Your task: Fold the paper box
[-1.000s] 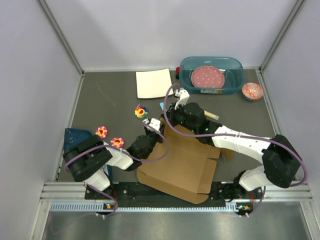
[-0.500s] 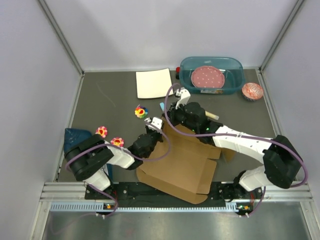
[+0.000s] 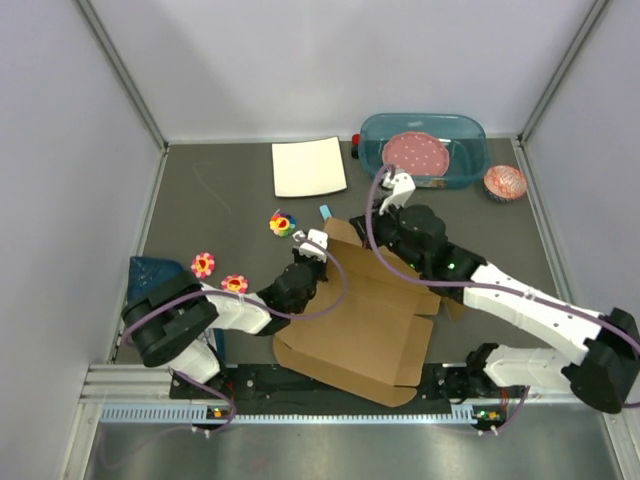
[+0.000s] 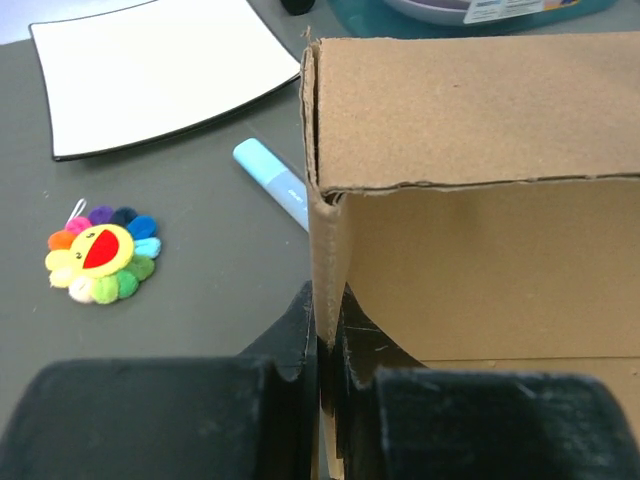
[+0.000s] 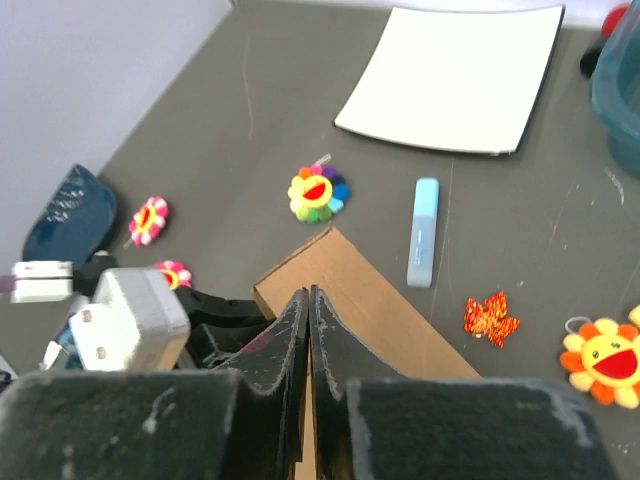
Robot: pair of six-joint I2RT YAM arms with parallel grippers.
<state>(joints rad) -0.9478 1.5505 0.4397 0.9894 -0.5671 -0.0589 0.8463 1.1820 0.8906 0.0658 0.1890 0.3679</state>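
We see the dark grey table (image 3: pixel 220 200) with the paper box (image 3: pixel 360 330) on its near middle, between the two arms and close to their bases. Most of the brown cardboard lies open and flat, while at its far left corner a wall and a flap stand raised. Against the far edge, right of centre, sits a teal tub (image 3: pixel 470 130) with a pink dotted plate (image 3: pixel 416 153) inside, and left of it a white square sheet (image 3: pixel 308 167) lies flat. A dark blue object (image 3: pixel 150 272) rests at the left edge. The left gripper (image 4: pixel 322 330) is clamped tight on the upright corner edge of the box's raised wall, one finger on each side of the cardboard. The right gripper (image 5: pixel 308 300) has its fingers pressed together with nothing between them. It is just above the top corner of the raised flap, and we cannot tell whether it touches. A red-and-white cupcake liner (image 3: pixel 505 181) stands just right of the tub. A light blue marker (image 4: pixel 275 185) lies just beyond the box corner, a rainbow plush flower (image 3: pixel 282 224) lies to its left, and two pink flowers (image 3: pixel 203 264) lie near the left arm.
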